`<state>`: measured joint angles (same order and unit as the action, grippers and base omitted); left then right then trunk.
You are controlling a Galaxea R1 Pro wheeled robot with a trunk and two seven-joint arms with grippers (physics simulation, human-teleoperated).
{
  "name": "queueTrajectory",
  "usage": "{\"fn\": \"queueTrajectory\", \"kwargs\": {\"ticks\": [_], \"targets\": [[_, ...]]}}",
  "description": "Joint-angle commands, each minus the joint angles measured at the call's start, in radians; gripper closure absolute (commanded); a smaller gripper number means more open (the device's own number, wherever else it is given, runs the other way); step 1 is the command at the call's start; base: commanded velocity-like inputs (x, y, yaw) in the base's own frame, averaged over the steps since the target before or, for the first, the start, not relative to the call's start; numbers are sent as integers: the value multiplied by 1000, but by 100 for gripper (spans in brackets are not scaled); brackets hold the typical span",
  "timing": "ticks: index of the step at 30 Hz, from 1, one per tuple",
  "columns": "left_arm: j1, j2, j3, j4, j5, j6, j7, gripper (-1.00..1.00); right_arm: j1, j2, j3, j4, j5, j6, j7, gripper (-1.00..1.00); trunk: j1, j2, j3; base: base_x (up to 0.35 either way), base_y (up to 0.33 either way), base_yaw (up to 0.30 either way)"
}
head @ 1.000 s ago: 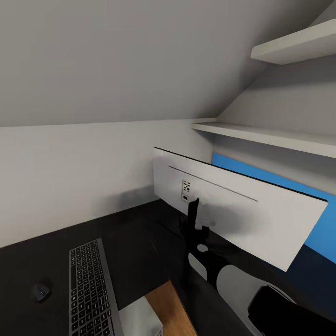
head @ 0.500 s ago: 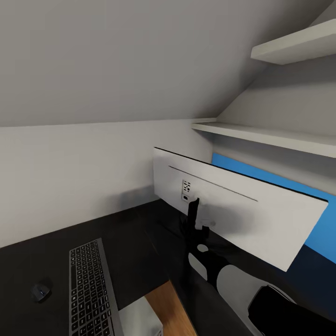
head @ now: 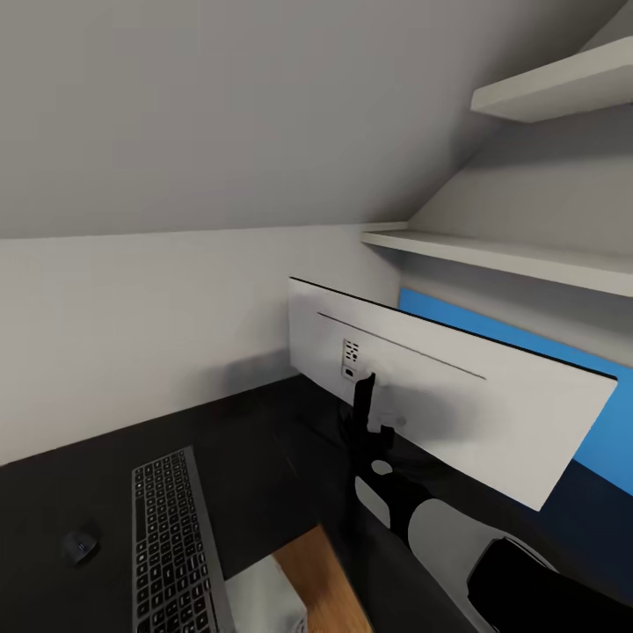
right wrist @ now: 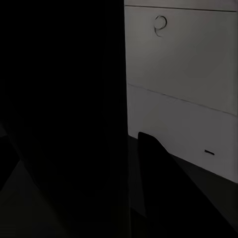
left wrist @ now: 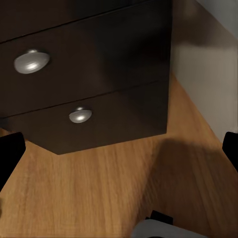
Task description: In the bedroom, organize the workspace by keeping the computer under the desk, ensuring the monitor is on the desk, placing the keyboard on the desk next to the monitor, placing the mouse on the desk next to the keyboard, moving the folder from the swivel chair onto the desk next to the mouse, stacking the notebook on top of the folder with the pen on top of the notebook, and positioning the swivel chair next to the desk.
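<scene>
- On the desk (head: 255,457), the keyboard (head: 169,549) lies nearest, the mouse (head: 79,546) just beside it.
- Behind the keyboard, the right gripper (head: 363,393) meets the monitor (head: 440,387)'s white back; whether it grips, I cannot tell.
- Left gripper fingers (left wrist: 10,156) spread apart, before the desk's drawer knobs (left wrist: 30,61).

View nudged slightly, scene otherwise unmoved

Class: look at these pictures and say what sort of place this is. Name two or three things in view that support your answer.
Probably a home office nook under a sloped attic ceiling. A black desk carries a keyboard, a mouse and a monitor seen from behind; wall shelves hang above, and the floor is wood.
</scene>
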<state>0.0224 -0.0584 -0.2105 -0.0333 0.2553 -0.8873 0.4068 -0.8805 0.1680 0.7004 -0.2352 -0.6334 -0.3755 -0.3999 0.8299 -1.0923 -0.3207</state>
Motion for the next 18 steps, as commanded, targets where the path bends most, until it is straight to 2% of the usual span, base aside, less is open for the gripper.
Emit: {"fn": "queueTrajectory", "kwargs": {"ticks": [1, 18], "targets": [[1, 0, -9, -2, 7, -1, 4, -100, -2, 0, 16, -1, 1, -5, -5, 100, 0, -1, -1, -179, 0, 0], [1, 0, -9, -2, 7, 0, 4, -100, -2, 1, 18, -1, 1, -5, -6, 100, 0, -1, -1, -300, 0, 0]]}}
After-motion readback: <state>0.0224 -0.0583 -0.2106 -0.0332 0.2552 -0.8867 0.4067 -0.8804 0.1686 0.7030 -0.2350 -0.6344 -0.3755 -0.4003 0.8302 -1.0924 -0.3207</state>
